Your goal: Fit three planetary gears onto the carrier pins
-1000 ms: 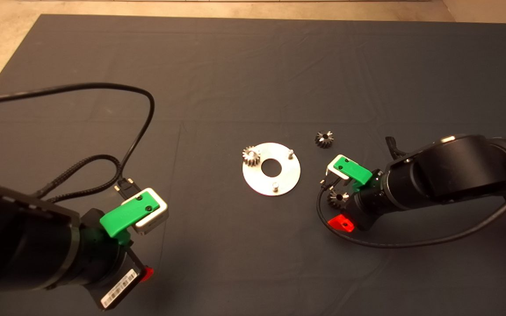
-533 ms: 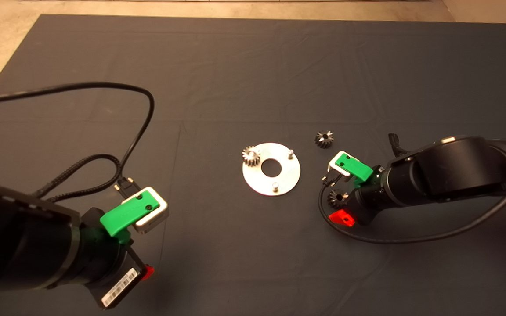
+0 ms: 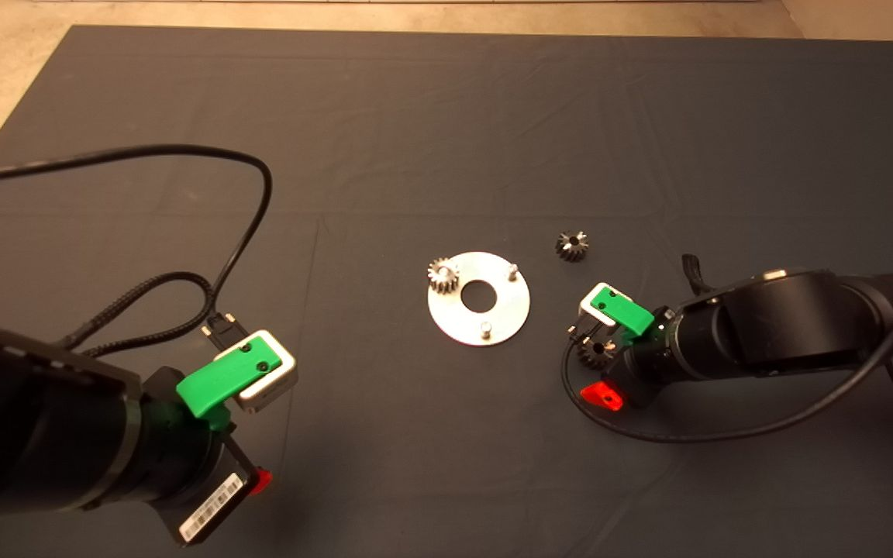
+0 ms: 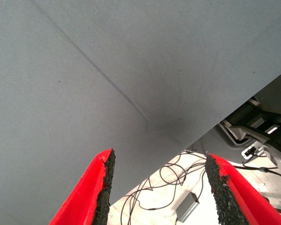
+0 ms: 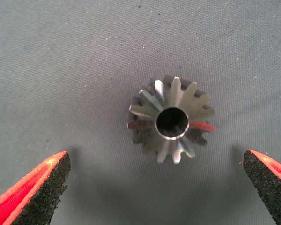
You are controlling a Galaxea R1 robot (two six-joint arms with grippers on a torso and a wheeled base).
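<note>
The shiny round disc (image 3: 479, 311) lies mid-mat with its carrier pins. One planetary gear (image 3: 443, 275) sits on the left pin. The other two pins (image 3: 513, 270) (image 3: 485, 328) stand bare. A second gear (image 3: 572, 246) lies loose on the mat beyond the disc's right edge. A third gear (image 3: 592, 353) (image 5: 172, 119) lies flat on the mat, hole up, between the spread fingers of my right gripper (image 3: 595, 360) (image 5: 155, 161). That gripper is open, and its pads (image 5: 47, 185) stand well clear of the teeth. My left gripper (image 3: 253, 438) (image 4: 159, 161) waits partly open at the lower left.
Black cables (image 3: 245, 225) loop over the mat's left half from the left arm. Another cable (image 3: 694, 434) curves on the mat in front of the right arm. The mat's near edge, with floor and wires (image 4: 178, 187) beyond it, shows in the left wrist view.
My right gripper has shifted slightly and settled lower over the third gear, still open. The left arm, the disc and the other gears have not moved.
</note>
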